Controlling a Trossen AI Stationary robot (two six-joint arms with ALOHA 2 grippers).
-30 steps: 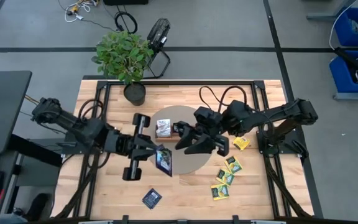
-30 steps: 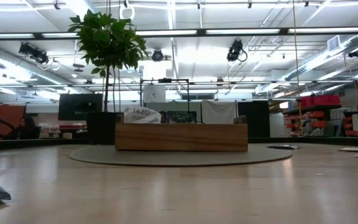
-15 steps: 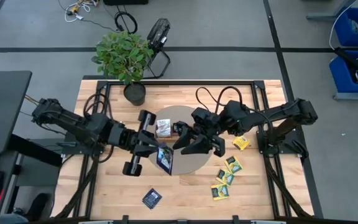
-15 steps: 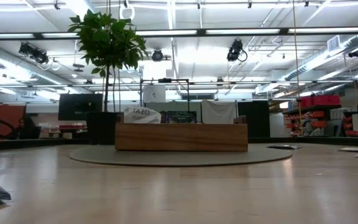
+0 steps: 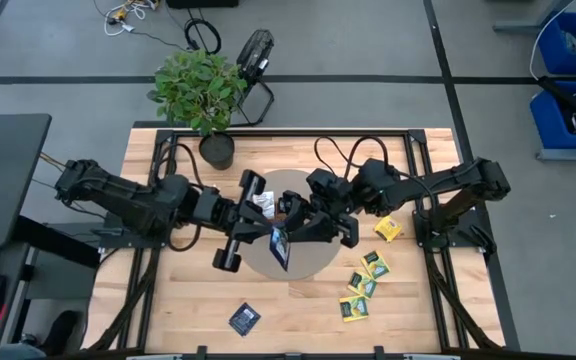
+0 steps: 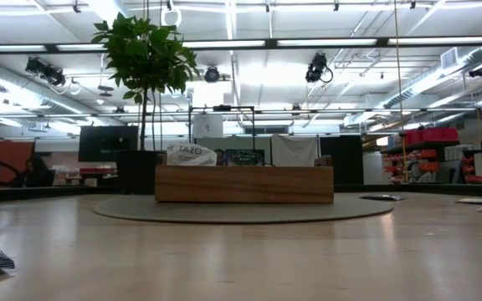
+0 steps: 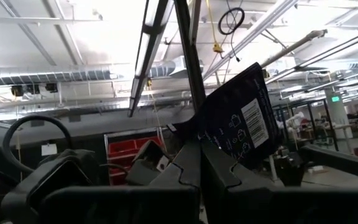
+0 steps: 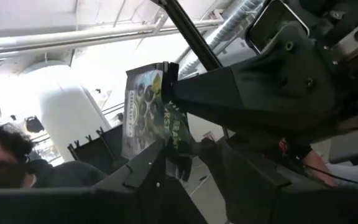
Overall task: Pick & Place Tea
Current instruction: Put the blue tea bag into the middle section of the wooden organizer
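Nearest the table's front edge a dark blue tea packet (image 5: 245,318) is lying alone on the wood, with a cluster of yellow-green tea packets (image 5: 362,285) sitting off on the right arm's side. Over the round grey mat (image 5: 308,265) the left gripper (image 5: 273,240) is pinching a dark blue tea packet (image 5: 280,247) between closed fingers, while the right gripper (image 5: 303,222) is hovering just beside it with its partly spread fingers around the same packet. Behind them the wooden tray (image 6: 243,184) is resting on the mat with a white tea packet (image 6: 191,154) poking up from it, and a potted plant (image 5: 200,88) is standing at the table's far edge.
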